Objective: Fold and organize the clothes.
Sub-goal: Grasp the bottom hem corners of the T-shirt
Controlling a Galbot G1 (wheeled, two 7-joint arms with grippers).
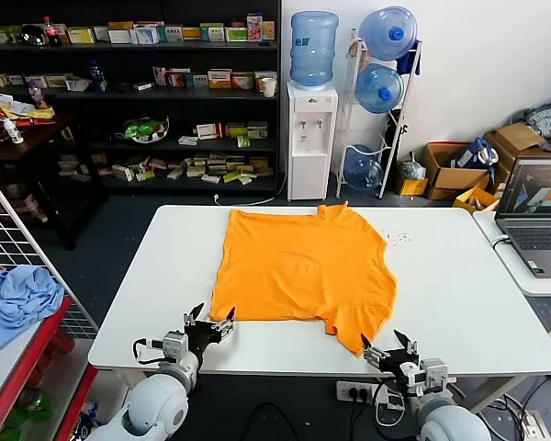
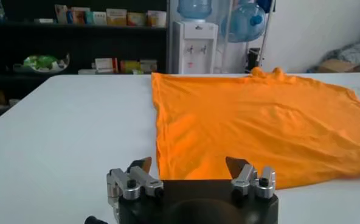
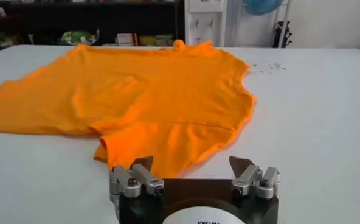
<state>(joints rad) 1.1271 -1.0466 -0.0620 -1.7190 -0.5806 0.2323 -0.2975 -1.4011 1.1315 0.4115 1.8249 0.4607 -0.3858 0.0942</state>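
Orange T-shirt [image 1: 298, 271] flat on counter [image 1: 459, 303]; left end effector [image 1: 210, 323] and right end effector [image 1: 386, 350] at near edge, both wide open, empty.

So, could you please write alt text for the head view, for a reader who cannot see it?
An orange T-shirt lies spread flat on a white table. The robot's two open hands wait at the near edge, the left hand by one corner, the right hand by the sleeve. Behind stand shelves and a water dispenser.

No legible text, labels or numbers anywhere; shelf boxes unreadable.
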